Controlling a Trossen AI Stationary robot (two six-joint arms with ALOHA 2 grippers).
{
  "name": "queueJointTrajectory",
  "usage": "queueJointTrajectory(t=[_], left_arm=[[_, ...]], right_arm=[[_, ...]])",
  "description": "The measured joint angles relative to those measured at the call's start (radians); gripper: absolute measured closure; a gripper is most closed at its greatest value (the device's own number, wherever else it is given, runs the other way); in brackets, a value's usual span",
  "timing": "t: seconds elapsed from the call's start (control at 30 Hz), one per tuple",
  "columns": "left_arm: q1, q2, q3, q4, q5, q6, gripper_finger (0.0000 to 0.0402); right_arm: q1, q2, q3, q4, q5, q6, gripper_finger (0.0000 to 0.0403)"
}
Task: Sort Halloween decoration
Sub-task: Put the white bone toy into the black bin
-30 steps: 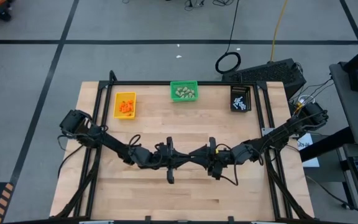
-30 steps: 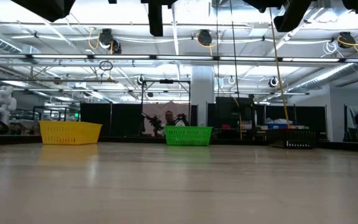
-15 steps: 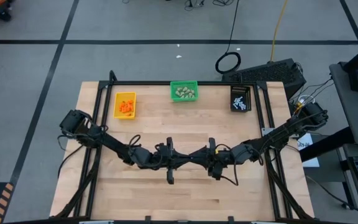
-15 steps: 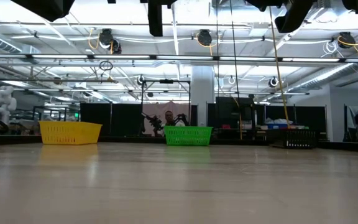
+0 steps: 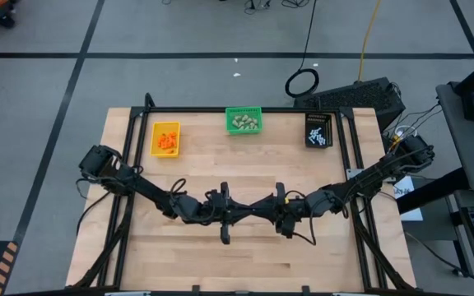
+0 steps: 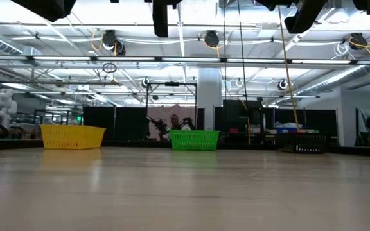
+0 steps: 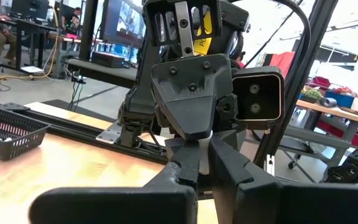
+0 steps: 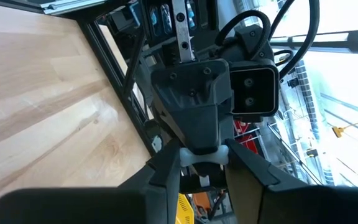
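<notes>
Two dark arms reach over the table (image 5: 220, 263) and meet tip to tip at its middle. The left gripper (image 5: 245, 206) is clenched. In the right wrist view, one thin white stick (image 8: 204, 157) sits across its tapered tip. The right gripper (image 5: 262, 202) faces it directly at the same spot, with the stick between its fingers. The right gripper is clamped on the stick. Three small rectangular bins stand in a row along the far edge, well apart from each other and from the grippers. One yellow bin (image 5: 167, 138) holds bright orange bits, one green bin (image 5: 244, 121) holds beige-grey lumps, and one black bin (image 5: 319, 130) holds white sticks. The pieces in each bin are too small and too crowded to count. No loose pieces can be made out on the boards around the arms. The surface is pale wood planking set in a black metal frame. The floor around it is grey with dark tape lines. One coiled black cable (image 5: 303, 82) lies beyond the far edge. The low view looks into a large hall with white ceiling trusses, hanging lights and dark partitions, and one distant person (image 6: 174, 121) stands behind the green bin.
</notes>
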Motion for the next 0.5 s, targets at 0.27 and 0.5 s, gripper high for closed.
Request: queueJointTrajectory(t=[0.27,0.5], left_arm=[[-0.003,0.000,0.000,-0.023,-0.005,-0.001,0.0294],[-0.024,0.001,0.000,-0.055,-0.007,0.001,0.0219]], right_arm=[[0.000,0.000,0.000,0.000,-0.004,0.000,0.0316],[0.000,0.000,0.000,-0.003,0.027,0.003,0.0316]])
